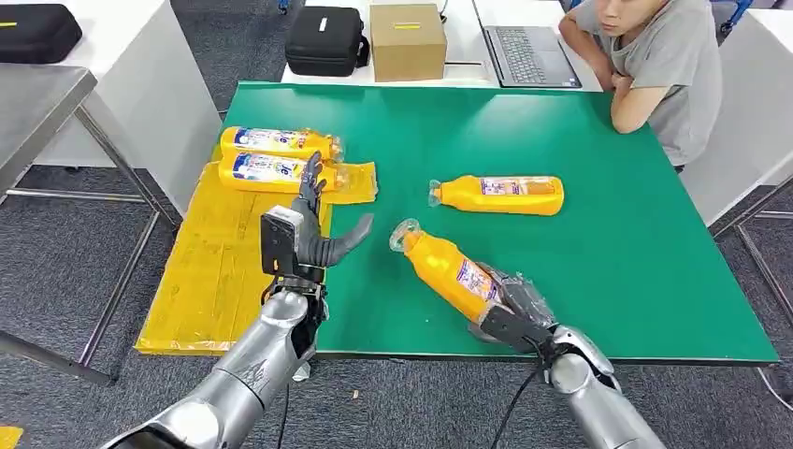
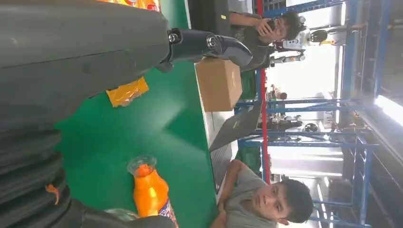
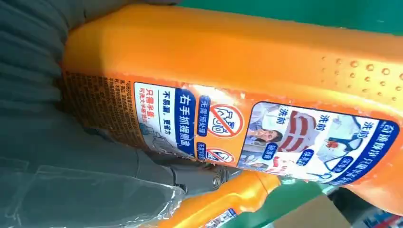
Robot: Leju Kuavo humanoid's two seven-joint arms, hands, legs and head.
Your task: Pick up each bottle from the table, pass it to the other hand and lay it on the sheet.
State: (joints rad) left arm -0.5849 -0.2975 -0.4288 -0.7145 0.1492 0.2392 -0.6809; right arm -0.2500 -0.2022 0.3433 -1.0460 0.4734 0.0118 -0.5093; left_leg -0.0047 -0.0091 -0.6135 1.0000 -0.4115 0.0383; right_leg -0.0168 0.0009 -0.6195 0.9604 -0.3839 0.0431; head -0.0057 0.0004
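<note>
My right hand [image 1: 512,304] grips an orange bottle [image 1: 445,267] by its lower half, with its clear-capped neck pointing toward my left hand. Its label shows close up in the right wrist view [image 3: 247,76], with my right hand [image 3: 57,156] wrapped around it. My left hand [image 1: 309,229] is raised over the table's left part, fingers spread and holding nothing, a short gap from the bottle's cap. A second orange bottle [image 1: 500,195] lies on the green table [image 1: 608,234]. Two more bottles [image 1: 276,142] [image 1: 266,170] lie on the yellow sheet [image 1: 215,271].
A person [image 1: 655,65] leans on the table's far right corner. A cardboard box [image 1: 407,39], a black bag [image 1: 325,39] and a laptop [image 1: 528,51] stand on the white table behind. A metal table [image 1: 37,103] is to the left.
</note>
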